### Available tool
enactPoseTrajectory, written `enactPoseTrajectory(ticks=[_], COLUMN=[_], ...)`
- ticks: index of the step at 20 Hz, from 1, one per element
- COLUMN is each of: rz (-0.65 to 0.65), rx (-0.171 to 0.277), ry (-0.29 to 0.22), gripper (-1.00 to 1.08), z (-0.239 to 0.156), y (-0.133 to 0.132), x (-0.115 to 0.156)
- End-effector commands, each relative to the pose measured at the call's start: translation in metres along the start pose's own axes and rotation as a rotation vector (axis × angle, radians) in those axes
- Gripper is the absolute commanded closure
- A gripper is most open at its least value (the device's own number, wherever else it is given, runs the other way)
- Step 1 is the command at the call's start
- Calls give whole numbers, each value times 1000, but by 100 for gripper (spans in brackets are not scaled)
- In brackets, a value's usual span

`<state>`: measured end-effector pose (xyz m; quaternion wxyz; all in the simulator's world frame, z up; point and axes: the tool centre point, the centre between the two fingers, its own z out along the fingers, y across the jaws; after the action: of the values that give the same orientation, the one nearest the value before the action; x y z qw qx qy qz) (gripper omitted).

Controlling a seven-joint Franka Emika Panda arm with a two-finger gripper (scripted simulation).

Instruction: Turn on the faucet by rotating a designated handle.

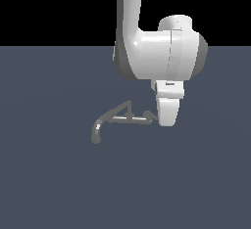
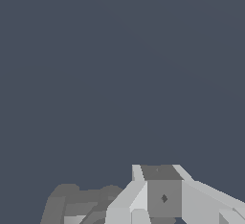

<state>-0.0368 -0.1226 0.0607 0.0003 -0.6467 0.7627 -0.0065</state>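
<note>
On the floor, the faucet [image 1: 120, 119] spout points toward the exterior view's left.

Glossy white arm [image 1: 147, 42], rounded casings, grey joint bands.

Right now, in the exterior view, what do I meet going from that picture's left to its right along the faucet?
Round nozzle → curved spout → straight glinting bar → handle stub → white gripper, which hides whatever lies past it.
</note>
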Motion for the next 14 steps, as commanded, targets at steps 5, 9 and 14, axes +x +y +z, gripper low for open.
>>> enactPoseTrajectory(ticks=[5,9,14], rz=[3,-16,44], rx=[-11,-11,-21], ry=[0,-5,10], gripper=[108,108,108], z=[1,0,1], y=[11,10,14], x=[-11,-41,-15])
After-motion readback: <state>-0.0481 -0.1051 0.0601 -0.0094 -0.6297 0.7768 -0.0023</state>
